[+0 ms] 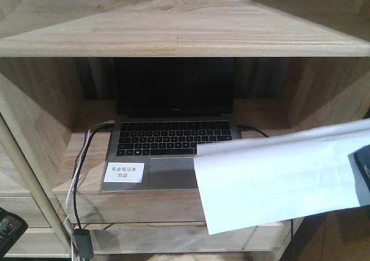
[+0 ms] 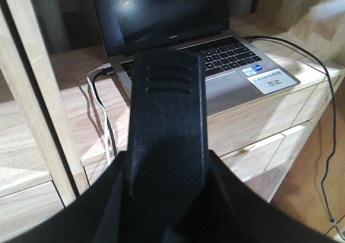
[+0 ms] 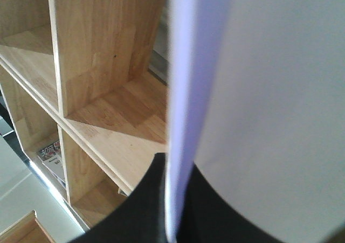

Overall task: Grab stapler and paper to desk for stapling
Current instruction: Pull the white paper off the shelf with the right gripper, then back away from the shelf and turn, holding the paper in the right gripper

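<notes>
In the left wrist view the black stapler sticks out forward, and my left gripper is shut on its rear. Its grooved top faces the camera. The large white paper hangs in the air at the right of the front view, in front of the shelf. My right gripper is shut on the sheet's right edge. In the right wrist view the paper fills the right half, and its edge is pinched in the right gripper. The desk is out of view.
A light-wood shelf unit stands straight ahead. An open laptop with a white label sits in its middle bay. White and black cables hang down its left side. A magazine lies in a low compartment.
</notes>
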Available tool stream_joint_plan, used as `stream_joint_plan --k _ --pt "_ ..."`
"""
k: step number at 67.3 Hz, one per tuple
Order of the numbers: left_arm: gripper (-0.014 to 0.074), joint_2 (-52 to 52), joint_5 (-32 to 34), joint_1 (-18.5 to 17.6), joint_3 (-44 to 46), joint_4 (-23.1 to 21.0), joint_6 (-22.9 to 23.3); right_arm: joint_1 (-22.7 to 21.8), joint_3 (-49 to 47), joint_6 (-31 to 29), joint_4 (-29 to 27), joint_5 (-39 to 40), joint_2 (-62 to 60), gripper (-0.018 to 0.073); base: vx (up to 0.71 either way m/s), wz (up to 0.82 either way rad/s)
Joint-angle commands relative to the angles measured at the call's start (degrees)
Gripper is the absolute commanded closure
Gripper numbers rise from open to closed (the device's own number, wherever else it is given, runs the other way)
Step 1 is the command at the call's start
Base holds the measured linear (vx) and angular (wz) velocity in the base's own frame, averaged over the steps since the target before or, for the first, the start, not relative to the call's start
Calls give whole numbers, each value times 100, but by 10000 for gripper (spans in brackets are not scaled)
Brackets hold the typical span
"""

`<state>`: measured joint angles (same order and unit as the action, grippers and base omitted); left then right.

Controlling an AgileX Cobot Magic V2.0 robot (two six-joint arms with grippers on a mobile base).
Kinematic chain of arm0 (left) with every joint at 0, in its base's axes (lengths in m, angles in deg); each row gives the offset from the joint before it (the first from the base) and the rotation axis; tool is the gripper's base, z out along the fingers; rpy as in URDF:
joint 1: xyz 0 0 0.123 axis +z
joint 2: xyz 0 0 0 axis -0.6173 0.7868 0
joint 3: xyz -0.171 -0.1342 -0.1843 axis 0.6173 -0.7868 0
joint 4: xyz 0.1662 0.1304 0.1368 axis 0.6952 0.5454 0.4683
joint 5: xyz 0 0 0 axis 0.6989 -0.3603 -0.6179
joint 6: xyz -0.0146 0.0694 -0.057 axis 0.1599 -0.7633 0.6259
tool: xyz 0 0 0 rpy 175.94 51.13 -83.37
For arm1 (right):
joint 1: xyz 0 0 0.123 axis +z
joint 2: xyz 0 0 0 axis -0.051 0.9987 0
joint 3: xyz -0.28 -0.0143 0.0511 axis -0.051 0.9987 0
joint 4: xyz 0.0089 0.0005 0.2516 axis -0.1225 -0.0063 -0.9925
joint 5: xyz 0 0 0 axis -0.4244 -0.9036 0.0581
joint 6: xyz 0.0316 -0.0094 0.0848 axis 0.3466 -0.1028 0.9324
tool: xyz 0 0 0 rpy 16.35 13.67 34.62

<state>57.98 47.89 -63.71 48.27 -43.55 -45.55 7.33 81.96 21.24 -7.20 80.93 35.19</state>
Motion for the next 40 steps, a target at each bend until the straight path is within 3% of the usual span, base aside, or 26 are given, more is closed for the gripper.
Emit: stream_joint_plan --k 1,40 --pt "603 53 576 5 186 -18 4 -1 148 -7 -34 1030 5 561 0 0" --pt "603 53 576 5 186 -18 4 -1 143 -7 -34 1030 5 561 0 0"
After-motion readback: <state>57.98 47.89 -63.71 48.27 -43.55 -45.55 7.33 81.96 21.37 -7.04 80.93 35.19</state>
